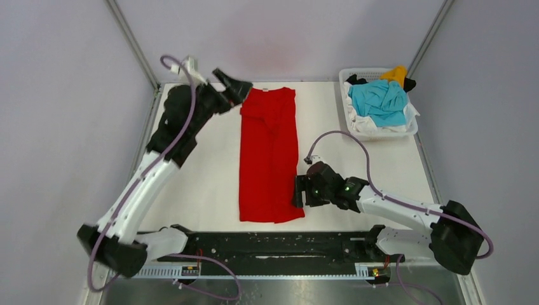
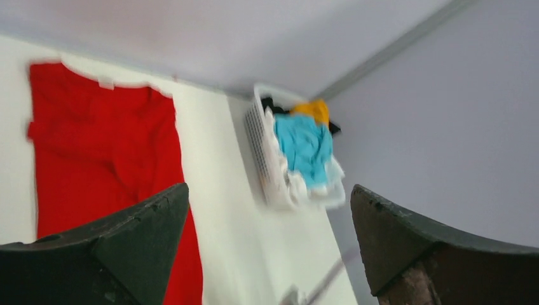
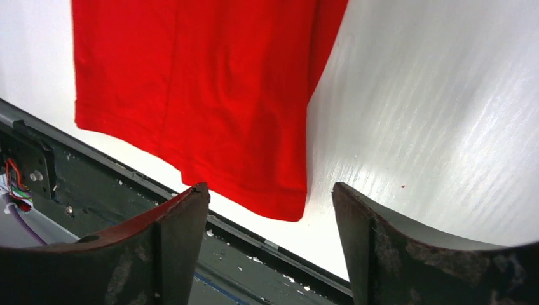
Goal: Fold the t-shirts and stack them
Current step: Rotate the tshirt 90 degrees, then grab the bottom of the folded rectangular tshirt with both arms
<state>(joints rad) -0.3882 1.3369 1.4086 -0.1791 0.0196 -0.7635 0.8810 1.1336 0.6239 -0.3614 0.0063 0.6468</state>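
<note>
A bright red t-shirt lies folded into a long narrow strip down the middle of the white table, its hem toward the near edge. My left gripper hovers at the strip's far left corner, by the collar end, open and empty; in its wrist view the red t-shirt lies beyond the left fingertip. My right gripper sits at the strip's near right corner, open with nothing between its fingers; the red t-shirt's hem corner shows just beyond the gap. More t-shirts, turquoise, yellow-orange, black and white, are heaped in the basket.
A white plastic basket stands at the table's far right corner; the left wrist view shows the basket too. A black rail runs along the near edge, and that rail passes on the near side of my right fingers. Grey walls enclose the table.
</note>
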